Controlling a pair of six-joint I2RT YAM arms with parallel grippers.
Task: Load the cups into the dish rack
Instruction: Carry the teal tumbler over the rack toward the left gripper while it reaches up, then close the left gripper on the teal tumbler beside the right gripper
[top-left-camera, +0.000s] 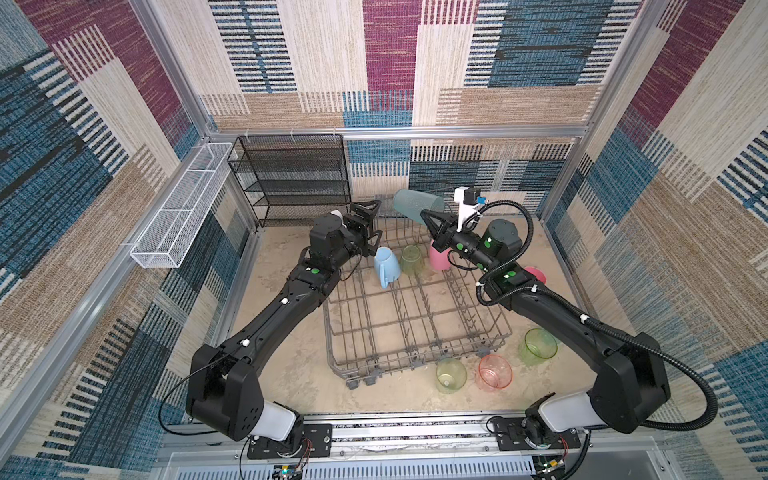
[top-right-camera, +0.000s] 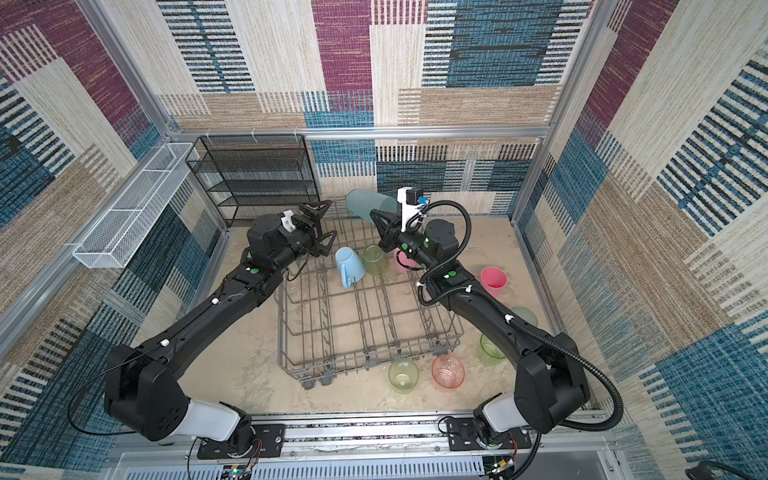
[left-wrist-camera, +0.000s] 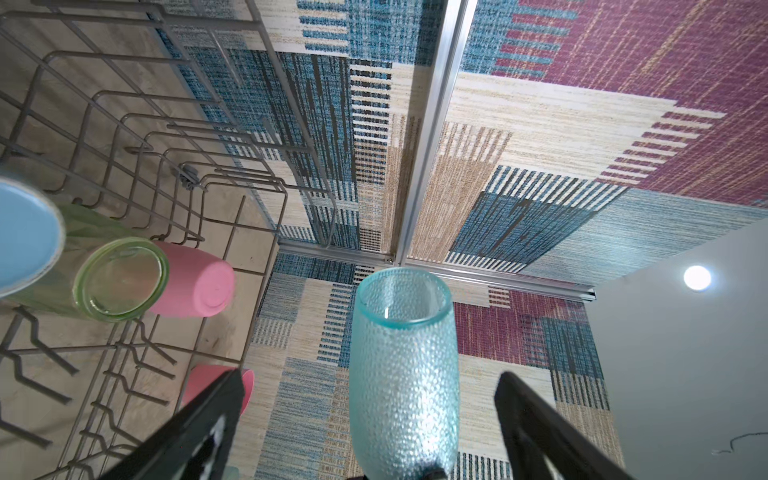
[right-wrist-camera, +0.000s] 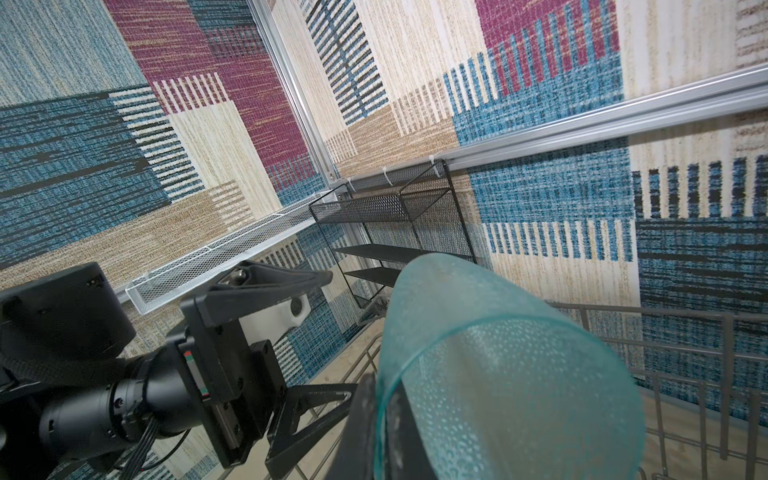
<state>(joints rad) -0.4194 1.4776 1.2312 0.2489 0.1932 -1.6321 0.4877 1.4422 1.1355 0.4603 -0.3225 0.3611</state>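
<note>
A: A teal cup (left-wrist-camera: 403, 374) is seen dead centre, flanked by the left hand (left-wrist-camera: 372, 376), its fingers (left-wrist-camera: 199, 424) spread wide, clear of it.

B: Inside the dish rack (left-wrist-camera: 285, 203), a blue mug (left-wrist-camera: 25, 237), green cup (left-wrist-camera: 120, 282) and pink cup (left-wrist-camera: 199, 282) are lined up.

Grey rack (top-left-camera: 415, 328), blue mug (top-left-camera: 386, 266), green cup (top-left-camera: 411, 259), pink cup (top-left-camera: 438, 258) bottom-up in far row, teal cup (top-left-camera: 417, 205) tilted above, five cups (top-left-camera: 494, 372) beside

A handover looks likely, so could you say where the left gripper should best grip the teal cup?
Grip the teal cup across its body near the free base, from where the open left gripper is: the right gripper pinches the rim, holding it sideways, base pointing that way.
</note>
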